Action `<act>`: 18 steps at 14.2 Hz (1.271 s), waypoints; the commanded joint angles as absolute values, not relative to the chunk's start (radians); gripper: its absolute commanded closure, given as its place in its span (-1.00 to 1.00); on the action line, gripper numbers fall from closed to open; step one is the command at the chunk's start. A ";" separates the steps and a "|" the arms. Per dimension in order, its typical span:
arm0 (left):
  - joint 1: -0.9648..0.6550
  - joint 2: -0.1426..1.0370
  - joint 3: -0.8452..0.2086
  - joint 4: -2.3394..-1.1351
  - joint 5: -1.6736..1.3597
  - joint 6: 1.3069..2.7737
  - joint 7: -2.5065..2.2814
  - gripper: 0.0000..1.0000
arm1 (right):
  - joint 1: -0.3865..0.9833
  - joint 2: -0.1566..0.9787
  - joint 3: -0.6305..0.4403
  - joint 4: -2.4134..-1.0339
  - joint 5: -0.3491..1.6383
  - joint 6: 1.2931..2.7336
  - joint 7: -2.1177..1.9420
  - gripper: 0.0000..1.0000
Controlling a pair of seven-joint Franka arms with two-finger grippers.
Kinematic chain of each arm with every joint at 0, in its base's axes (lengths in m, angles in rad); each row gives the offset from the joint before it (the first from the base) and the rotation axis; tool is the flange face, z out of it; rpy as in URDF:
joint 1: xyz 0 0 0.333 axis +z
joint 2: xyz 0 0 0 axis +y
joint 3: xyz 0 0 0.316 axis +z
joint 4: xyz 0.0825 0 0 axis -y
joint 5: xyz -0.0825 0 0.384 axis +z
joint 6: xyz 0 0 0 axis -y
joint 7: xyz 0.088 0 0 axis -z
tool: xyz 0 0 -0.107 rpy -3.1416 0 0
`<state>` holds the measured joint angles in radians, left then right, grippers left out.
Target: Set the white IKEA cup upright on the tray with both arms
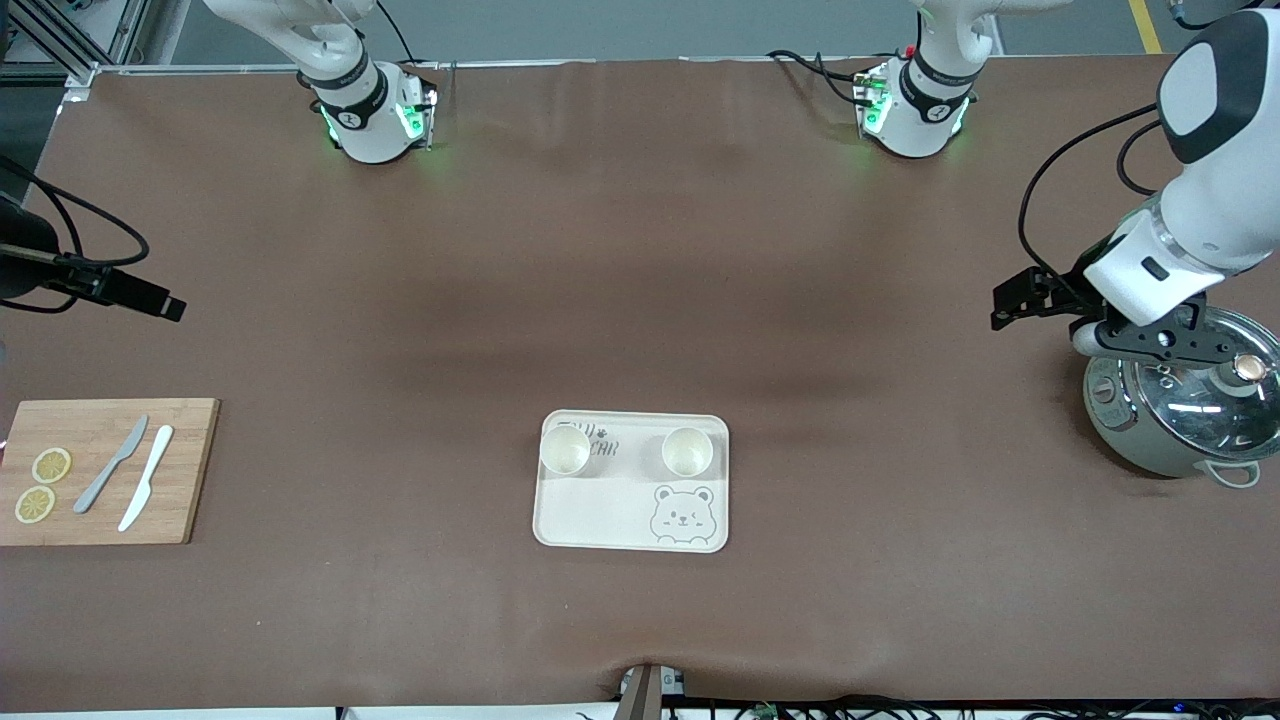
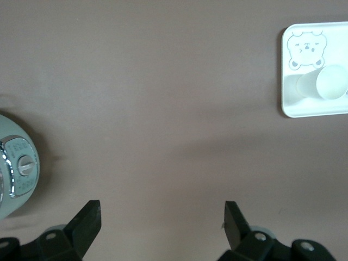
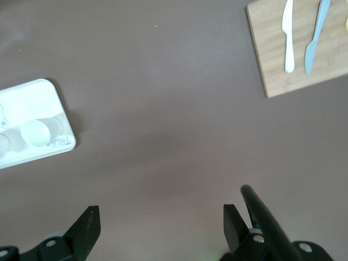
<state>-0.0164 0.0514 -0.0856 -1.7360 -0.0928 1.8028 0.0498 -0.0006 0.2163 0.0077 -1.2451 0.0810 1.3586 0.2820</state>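
Front view: two white cups (image 1: 565, 449) (image 1: 687, 452) stand upright on the tray (image 1: 600, 515) mid-tabletop. Left pincer (image 2: 162, 217) — wide open, empty — hangs beside the cooker (image 1: 1180, 400); right pincer (image 3: 161, 220) likewise, near the cutting board (image 1: 100, 470). Advice: keep clear, avoid toppling.

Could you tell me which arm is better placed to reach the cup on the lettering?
Probably right: the cup stands at the right-arm end of the tray; right gripper open, left gripper by the pot.

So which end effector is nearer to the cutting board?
Right. The right end effector, open, hangs over bare table near the cutting board; the left end effector, open, is beside the cooker.
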 commanded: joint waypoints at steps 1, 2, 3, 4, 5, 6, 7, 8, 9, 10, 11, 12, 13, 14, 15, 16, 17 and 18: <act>-0.029 0.006 -0.055 -1.813 -0.083 1.828 0.115 -1.00 | -0.017 0.097 0.017 -1.419 0.060 1.425 0.199 -1.00; -0.029 -0.008 -0.049 -1.828 -0.081 1.854 0.117 -1.00 | -0.021 0.095 0.017 -1.423 0.058 1.425 0.195 -1.00; -0.031 -0.006 -0.048 -1.833 -0.078 1.865 0.115 -1.00 | -0.018 0.084 0.018 -1.448 0.042 1.424 0.190 -1.00; -0.032 0.001 -0.048 -1.821 -0.060 1.867 0.110 -1.00 | -0.018 0.054 0.023 -1.488 0.003 1.436 0.186 -1.00; -0.034 0.009 -0.049 -1.804 -0.032 1.868 0.109 -1.00 | -0.018 0.037 0.023 -1.518 0.002 1.465 0.175 -1.00; -0.046 0.014 -0.048 -1.777 -0.014 1.867 0.103 -1.00 | -0.020 0.025 0.025 -1.534 0.003 1.471 0.154 -1.00; -0.051 0.021 -0.048 -1.743 -0.014 1.858 0.092 -1.00 | -0.020 0.011 0.022 -1.552 0.002 1.477 0.120 -1.00; -0.051 0.023 -0.048 -1.720 -0.011 1.836 0.083 -1.00 | -0.034 -0.004 0.017 -1.574 0.002 1.479 0.086 -1.00; -0.051 0.023 -0.048 -1.714 -0.002 1.816 0.081 -1.00 | -0.057 -0.006 0.017 -1.577 0.002 1.485 0.056 -1.00; -0.049 0.023 -0.049 -1.710 0.003 1.815 0.080 -1.00 | -0.061 -0.005 0.017 -1.569 0.003 1.486 0.034 -1.00; -0.046 0.021 -0.051 -1.707 0.003 1.813 0.080 -1.00 | -0.058 -0.003 0.018 -1.559 0.003 1.480 0.034 -1.00; -0.045 0.020 -0.051 -1.707 0.003 1.812 0.080 -1.00 | -0.055 -0.008 0.018 -1.548 0.000 1.479 0.046 -1.00; -0.043 0.017 -0.052 -1.706 0.003 1.810 0.078 -1.00 | -0.061 -0.005 0.015 -1.525 0.005 1.474 0.049 -1.00; -0.041 0.018 -0.051 -1.703 -0.003 1.810 0.077 -1.00 | -0.063 -0.002 0.012 -1.522 0.011 1.470 0.051 -1.00; -0.040 0.020 -0.051 -1.692 -0.008 1.809 0.077 -1.00 | -0.057 -0.006 0.011 -1.522 0.014 1.468 0.052 -1.00; -0.037 0.021 -0.051 -1.690 -0.009 1.809 0.077 -1.00 | -0.057 -0.011 0.012 -1.522 0.012 1.456 0.060 -1.00; -0.035 0.023 -0.051 -1.690 -0.009 1.809 0.081 -1.00 | -0.060 -0.011 0.011 -1.520 0.012 1.422 0.063 -1.00; -0.035 0.025 -0.051 -1.690 -0.009 1.809 0.081 -1.00 | -0.061 -0.008 0.011 -1.508 0.011 1.413 0.049 -1.00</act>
